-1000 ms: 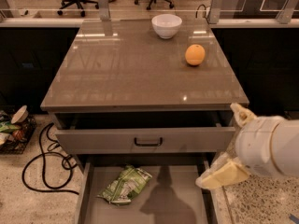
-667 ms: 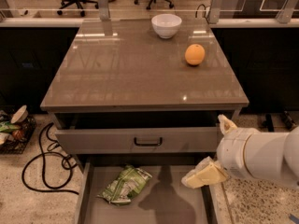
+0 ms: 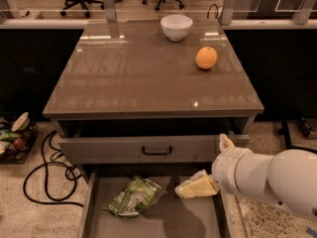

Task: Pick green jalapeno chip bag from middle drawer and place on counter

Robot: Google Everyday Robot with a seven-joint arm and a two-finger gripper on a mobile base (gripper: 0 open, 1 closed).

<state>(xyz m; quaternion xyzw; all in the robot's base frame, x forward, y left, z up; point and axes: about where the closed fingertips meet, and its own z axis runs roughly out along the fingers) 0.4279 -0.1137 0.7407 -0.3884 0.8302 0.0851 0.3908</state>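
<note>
The green jalapeno chip bag lies crumpled on the floor of the open middle drawer, left of centre. My gripper comes in from the right on a white arm. Its lower cream finger hangs over the drawer, a short way right of the bag and not touching it. The upper finger is far apart from it, by the drawer front above, so the gripper is open and empty. The counter is the glossy grey-brown top above.
A white bowl and an orange fruit sit on the counter, right of its centre. The drawer front with a black handle stands slightly open above the middle drawer. Black cables and a basket of clutter lie on the floor at left.
My arm has moved left and down, bringing the lower finger from the drawer's right edge to over the drawer floor, closer to the bag. The bag has not moved.
</note>
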